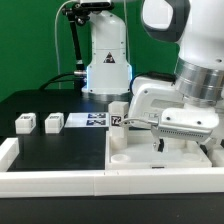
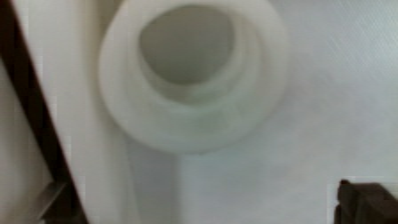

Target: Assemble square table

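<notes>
The white square tabletop (image 1: 150, 160) lies flat at the exterior view's right, and one tagged leg block (image 1: 118, 118) stands at its far left corner. Two more small white leg blocks (image 1: 24, 123) (image 1: 53, 123) sit on the black table at the left. My gripper (image 1: 160, 143) is low over the tabletop's right part. In the wrist view the tabletop (image 2: 267, 150) fills the picture from very close, with a round socket (image 2: 196, 50) in it. One dark finger (image 2: 368, 202) shows at each bottom corner. The jaws stand wide apart with nothing between them.
The marker board (image 1: 88, 120) lies flat between the loose leg blocks and the tabletop. A long white border rail (image 1: 50, 180) runs along the front and turns up at the left. The robot's base (image 1: 105, 60) stands behind.
</notes>
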Action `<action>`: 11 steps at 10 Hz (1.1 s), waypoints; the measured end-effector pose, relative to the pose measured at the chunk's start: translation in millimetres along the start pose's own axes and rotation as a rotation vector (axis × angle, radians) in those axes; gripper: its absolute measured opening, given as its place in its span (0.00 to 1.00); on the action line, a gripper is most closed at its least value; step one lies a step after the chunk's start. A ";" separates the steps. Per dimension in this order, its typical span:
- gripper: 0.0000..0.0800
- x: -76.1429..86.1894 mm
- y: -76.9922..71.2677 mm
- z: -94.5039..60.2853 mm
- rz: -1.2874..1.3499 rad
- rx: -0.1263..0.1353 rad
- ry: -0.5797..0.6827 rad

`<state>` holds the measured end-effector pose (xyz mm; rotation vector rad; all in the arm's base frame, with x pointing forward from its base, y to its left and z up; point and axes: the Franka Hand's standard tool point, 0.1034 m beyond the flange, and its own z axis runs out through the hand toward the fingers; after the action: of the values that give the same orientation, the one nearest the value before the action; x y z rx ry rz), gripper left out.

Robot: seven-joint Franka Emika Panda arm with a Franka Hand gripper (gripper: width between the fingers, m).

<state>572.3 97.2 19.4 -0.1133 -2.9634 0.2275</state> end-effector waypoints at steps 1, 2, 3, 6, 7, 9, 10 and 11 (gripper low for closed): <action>0.81 -0.1 -0.7 -5.5 0.025 0.001 -0.010; 0.81 1.2 -0.5 -13.2 0.069 0.006 -0.023; 0.81 2.5 -1.6 -25.3 0.100 0.010 -0.041; 0.81 3.5 -22.6 -60.9 0.144 0.008 -0.114; 0.81 4.0 -30.5 -67.6 0.157 0.005 -0.130; 0.81 6.0 -26.5 -60.5 0.183 0.003 -0.116; 0.81 6.0 -26.6 -60.5 0.239 -0.002 -0.116; 0.81 6.3 -26.1 -60.2 0.323 -0.007 -0.115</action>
<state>574.8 80.7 83.2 -0.6008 -3.0447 0.2726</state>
